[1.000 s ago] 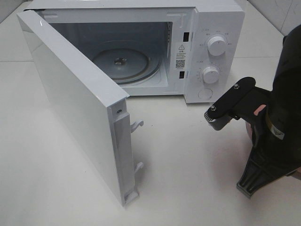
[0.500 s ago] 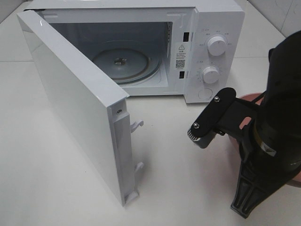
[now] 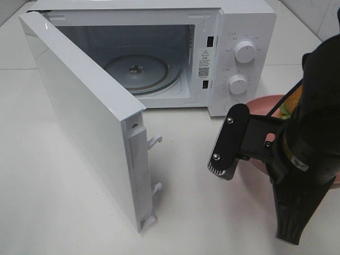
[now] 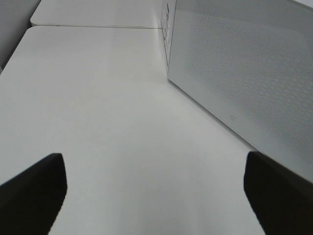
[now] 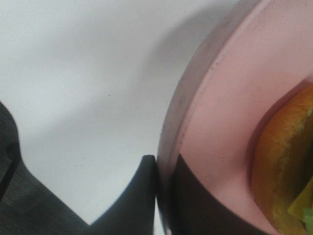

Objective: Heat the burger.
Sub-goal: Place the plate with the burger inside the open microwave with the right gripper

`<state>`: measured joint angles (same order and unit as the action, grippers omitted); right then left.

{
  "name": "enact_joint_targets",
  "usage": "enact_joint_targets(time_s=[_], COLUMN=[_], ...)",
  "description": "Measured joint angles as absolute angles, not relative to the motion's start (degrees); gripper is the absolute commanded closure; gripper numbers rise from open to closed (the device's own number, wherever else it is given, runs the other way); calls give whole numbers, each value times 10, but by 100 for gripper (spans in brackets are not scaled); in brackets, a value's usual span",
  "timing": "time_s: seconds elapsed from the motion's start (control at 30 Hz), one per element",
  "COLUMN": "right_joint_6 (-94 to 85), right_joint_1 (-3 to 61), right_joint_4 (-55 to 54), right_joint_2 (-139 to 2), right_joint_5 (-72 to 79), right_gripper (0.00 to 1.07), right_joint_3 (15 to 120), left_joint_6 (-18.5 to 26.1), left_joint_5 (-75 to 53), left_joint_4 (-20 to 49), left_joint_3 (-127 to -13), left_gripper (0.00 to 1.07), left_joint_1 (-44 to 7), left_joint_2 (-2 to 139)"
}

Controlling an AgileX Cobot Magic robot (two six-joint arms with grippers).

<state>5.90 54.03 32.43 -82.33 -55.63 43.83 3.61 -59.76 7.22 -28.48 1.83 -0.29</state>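
The burger (image 5: 286, 161) lies on a round pink plate (image 5: 220, 117); I see its golden-brown bun and a bit of yellow and green. In the high view only a sliver of the burger (image 3: 289, 106) shows behind my right arm, on the pink plate (image 3: 260, 106) in front of the microwave's knobs. My right gripper (image 5: 166, 171) is shut on the plate's rim, one finger on each side. In the high view the right gripper (image 3: 247, 154) is at the plate's near-left edge. My left gripper (image 4: 154, 191) is open and empty over the table, beside the microwave door.
The white microwave (image 3: 234, 32) stands at the back with its door (image 3: 85, 111) swung wide open to the left. Its glass turntable (image 3: 135, 69) is bare. Two knobs (image 3: 244, 50) are on the right panel. The door's outer face (image 4: 244, 73) shows in the left wrist view.
My right arm has swung left with the plate; more of the pink plate now shows in front of the microwave's panel. The microwave has not moved.
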Motion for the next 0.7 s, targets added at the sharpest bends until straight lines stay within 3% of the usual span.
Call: enact_joint_targets(time_s=[0.47, 0.7], right_joint_6=[-59, -67], right_joint_1=[540, 540], right_joint_4=[338, 395], right_joint_2=[-823, -823], right_joint_5=[-512, -466], right_gripper=[106, 106], right_joint_3=[438, 438], left_joint_6=[36, 36], left_joint_5=[-598, -598], left_joint_4=[72, 72], left_joint_3=[-285, -285], left_gripper=[17, 17], left_joint_1=[18, 18], left_joint_2=[-3, -3])
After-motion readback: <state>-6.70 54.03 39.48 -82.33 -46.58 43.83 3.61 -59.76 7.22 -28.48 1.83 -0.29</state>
